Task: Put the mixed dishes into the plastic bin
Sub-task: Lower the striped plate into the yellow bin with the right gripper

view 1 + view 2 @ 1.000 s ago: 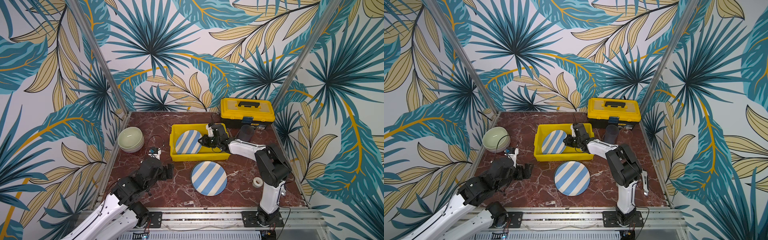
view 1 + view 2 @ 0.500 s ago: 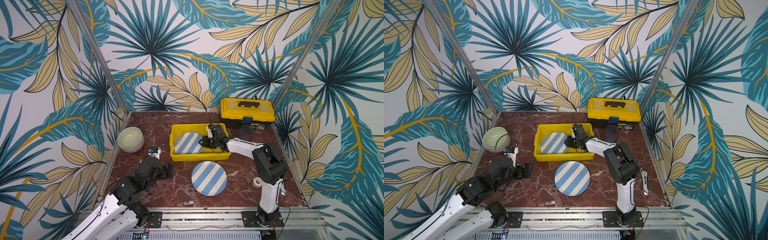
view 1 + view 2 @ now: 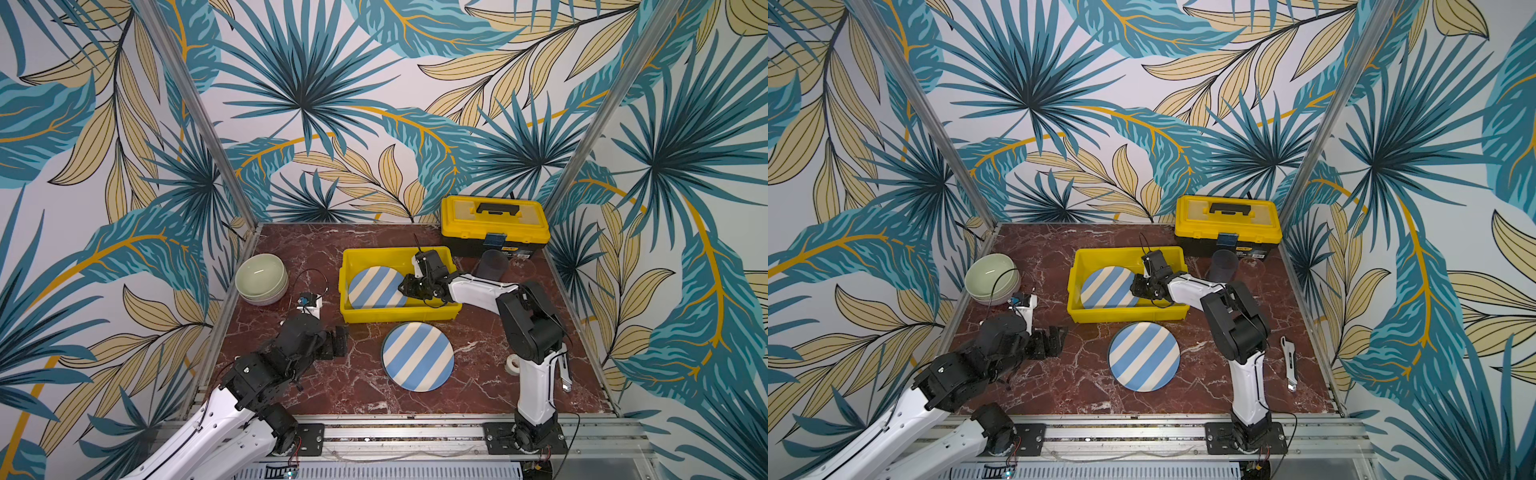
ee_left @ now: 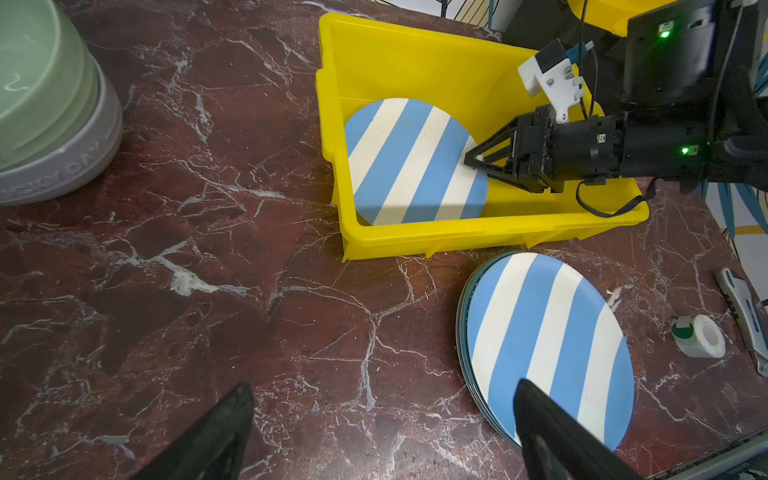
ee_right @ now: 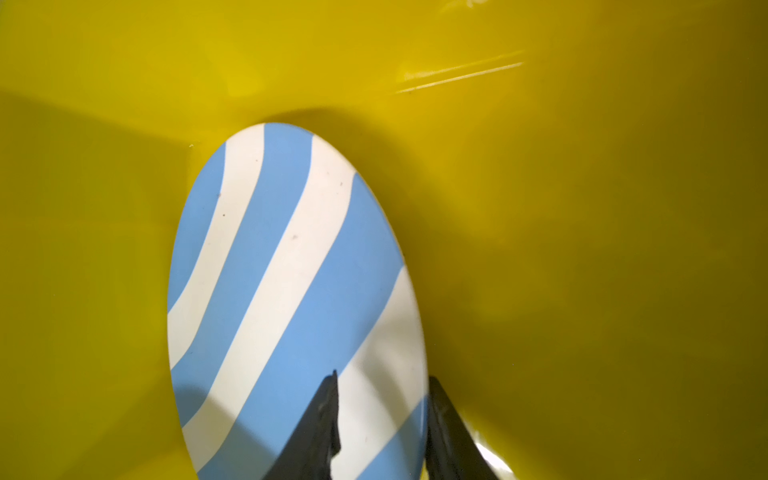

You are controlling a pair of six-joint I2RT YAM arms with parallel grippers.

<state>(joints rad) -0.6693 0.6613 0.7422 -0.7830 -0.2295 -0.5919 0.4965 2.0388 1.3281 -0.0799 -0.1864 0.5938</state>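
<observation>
A blue-and-white striped plate [image 3: 376, 286] [image 5: 291, 270] lies in the yellow plastic bin [image 3: 399, 313] [image 3: 1125, 313], leaning toward its left wall. My right gripper [image 3: 405, 286] [image 5: 382, 376] is low inside the bin at that plate's right rim. It is open, one finger over the plate and one just past its edge. A short stack of striped plates [image 3: 417, 355] [image 4: 548, 340] rests on the table in front of the bin. Pale green bowls [image 3: 261, 276] are stacked at the left wall. Left of the plate stack, my left gripper [image 3: 340, 345] [image 4: 384, 384] is open and empty above bare table.
A yellow toolbox [image 3: 494, 226] with a black handle stands at the back right. Two clear tumblers [image 3: 491, 266] [image 3: 521, 266] sit in front of it. A tape roll [image 4: 702, 334] and a utility knife [image 3: 1289, 363] lie near the right wall. A lilac-grey bowl [image 4: 62, 166] sits under the green ones.
My right gripper's jaws have parted at the rim of the plate in the bin, and the right arm's elbow has shifted slightly left. The left arm has not moved.
</observation>
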